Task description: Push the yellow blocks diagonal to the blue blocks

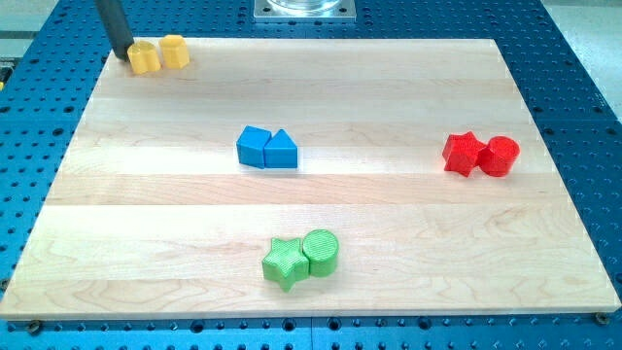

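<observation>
Two yellow blocks sit touching at the board's top left corner: a yellow block (144, 58) on the left and a yellow block (175, 51) on its right. My tip (122, 54) stands just left of the left yellow block, touching or nearly touching it. Two blue blocks sit together near the board's middle: a blue cube-like block (253, 146) and a blue triangular block (282, 152) on its right. The yellow pair lies up and to the left of the blue pair, well apart from it.
A red star (463, 154) and a red cylinder (501, 156) touch at the view's right. A green star (285, 262) and a green cylinder (321, 252) touch at the bottom middle. The wooden board (146, 243) lies on a blue perforated table.
</observation>
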You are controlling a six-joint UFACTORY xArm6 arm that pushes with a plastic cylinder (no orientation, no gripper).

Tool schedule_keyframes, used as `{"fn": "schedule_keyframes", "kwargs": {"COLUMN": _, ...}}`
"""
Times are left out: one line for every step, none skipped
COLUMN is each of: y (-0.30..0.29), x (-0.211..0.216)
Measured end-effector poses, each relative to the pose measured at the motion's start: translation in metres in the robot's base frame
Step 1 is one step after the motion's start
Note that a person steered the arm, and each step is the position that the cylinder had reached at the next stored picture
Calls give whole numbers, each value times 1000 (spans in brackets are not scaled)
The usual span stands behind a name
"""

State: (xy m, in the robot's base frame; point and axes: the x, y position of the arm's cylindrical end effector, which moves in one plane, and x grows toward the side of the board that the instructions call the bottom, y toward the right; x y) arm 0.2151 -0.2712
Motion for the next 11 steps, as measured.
{"fn": "schedule_keyframes", "kwargs": {"y": 27, "x": 30}}
{"fn": "schedule_keyframes", "kwargs": {"y": 59, "x": 100}}
{"fn": "schedule_keyframes", "kwargs": {"y": 25, "x": 65}}
{"fn": "schedule_keyframes", "kwargs": {"y": 12, "x": 20}}
{"fn": "schedule_keyframes", "kwargs": {"y": 46, "x": -9}}
{"fn": "schedule_keyframes", "kwargs": {"y": 107, "x": 5}}
{"fn": "schedule_keyframes", "kwargs": {"y": 131, "x": 60}}
{"fn": "schedule_keyframes", "kwargs": {"y": 141, "x": 87}}
{"fn": "schedule_keyframes", "kwargs": {"y": 141, "x": 49}}
{"fn": "schedule_keyframes", "kwargs": {"y": 85, "x": 45}}
{"fn": "schedule_keyframes", "kwargs": {"y": 76, "x": 90}}
